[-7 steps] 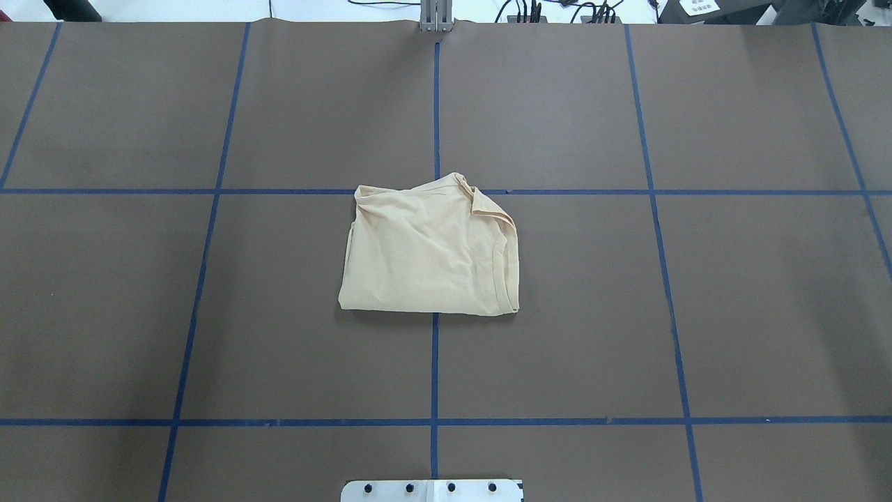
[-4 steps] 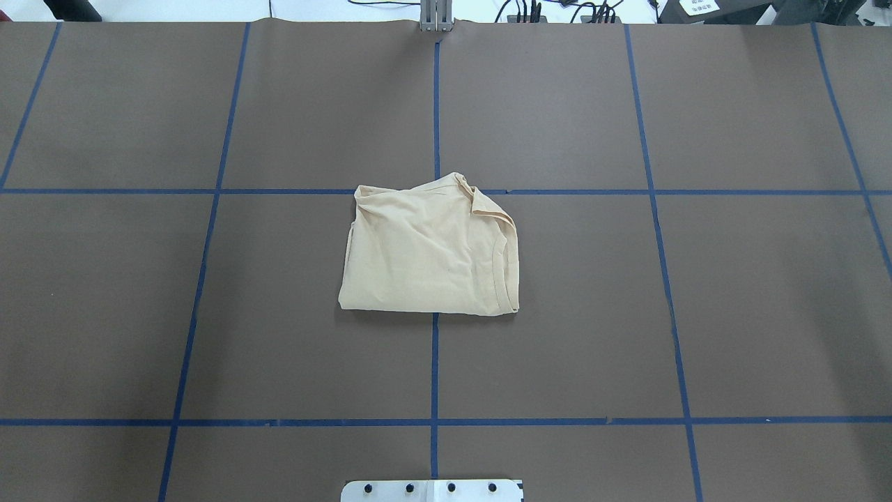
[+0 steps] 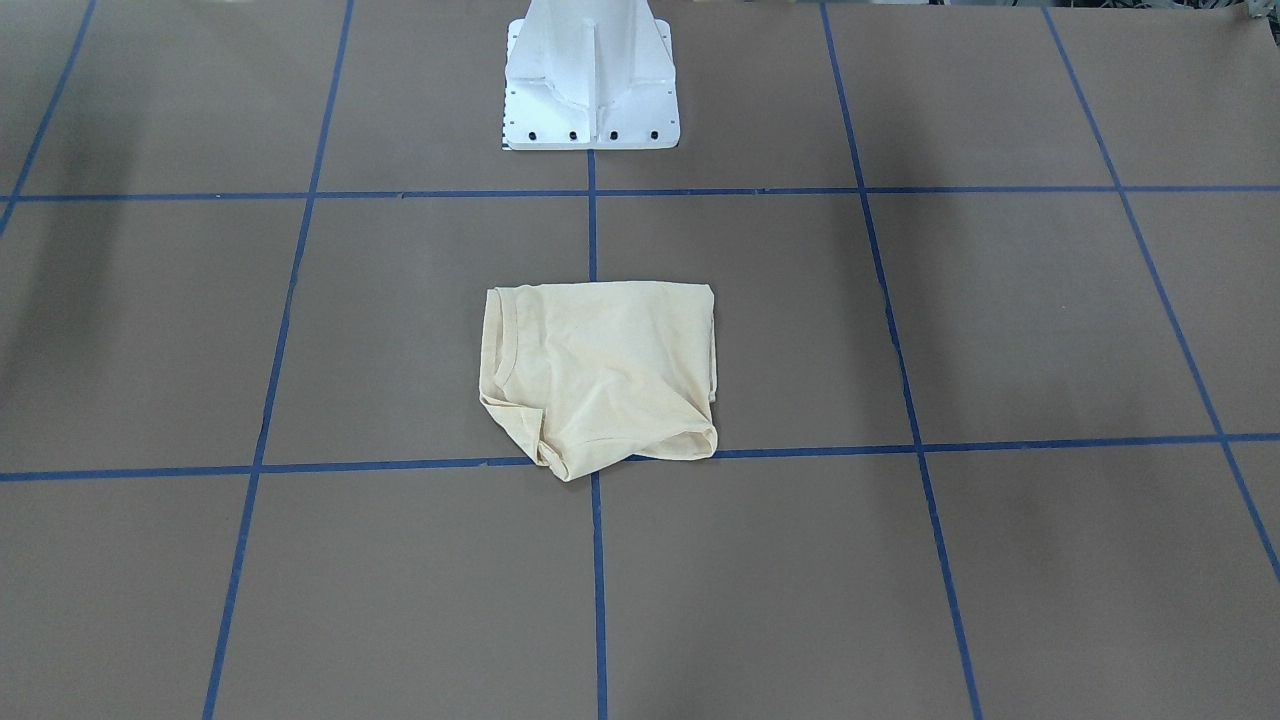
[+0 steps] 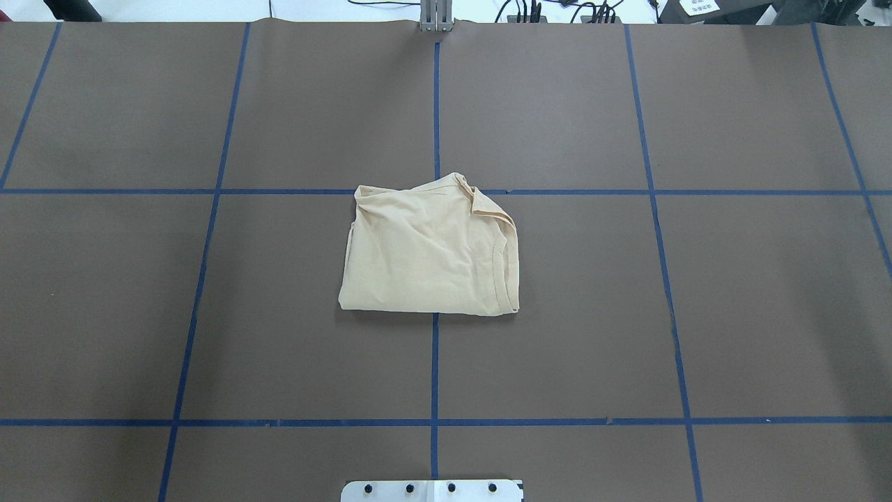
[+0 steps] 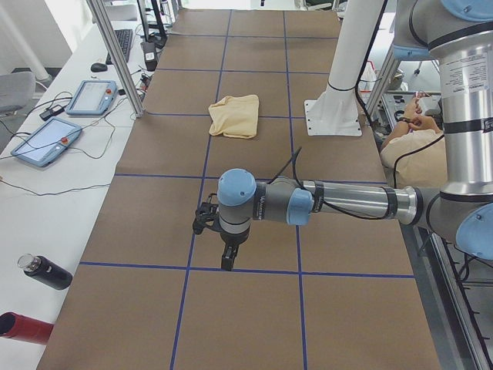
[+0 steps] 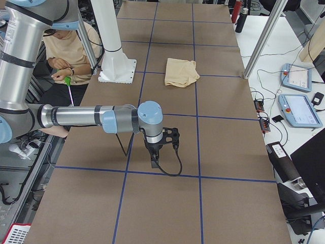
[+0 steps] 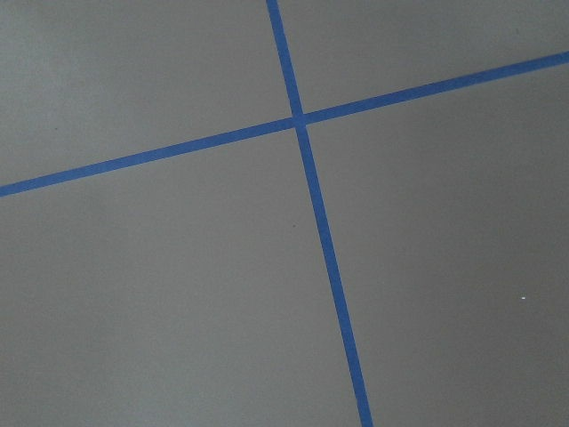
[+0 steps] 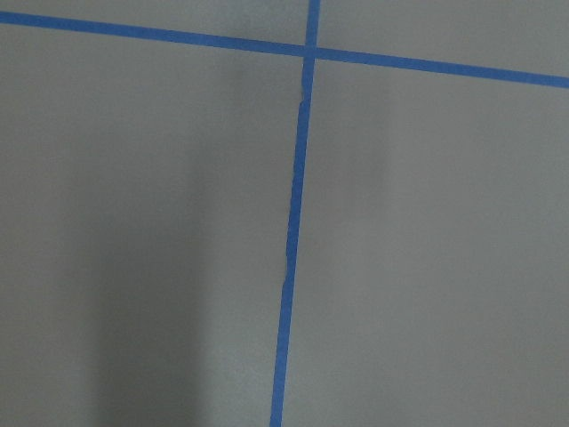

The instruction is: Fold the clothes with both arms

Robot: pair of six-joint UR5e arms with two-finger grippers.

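Observation:
The pale cream-yellow T-shirt (image 4: 431,251) lies folded into a compact rectangle at the middle of the brown table; its print and neck label are hidden. It also shows in the front view (image 3: 600,372) and in both side views (image 5: 235,116) (image 6: 181,72). My left gripper (image 5: 226,260) hangs well above the table's left end, far from the shirt. My right gripper (image 6: 154,161) hangs well above the table's right end, also far from it. Each shows only in a side view, so I cannot tell if it is open or shut. Both wrist views show only bare table.
The white pedestal base (image 3: 590,90) stands at the robot's edge of the table. Blue tape lines (image 4: 435,362) grid the brown surface. A seated person (image 6: 66,51) is behind the base. Control tablets (image 5: 46,142) and bottles (image 5: 46,274) lie on the white side bench.

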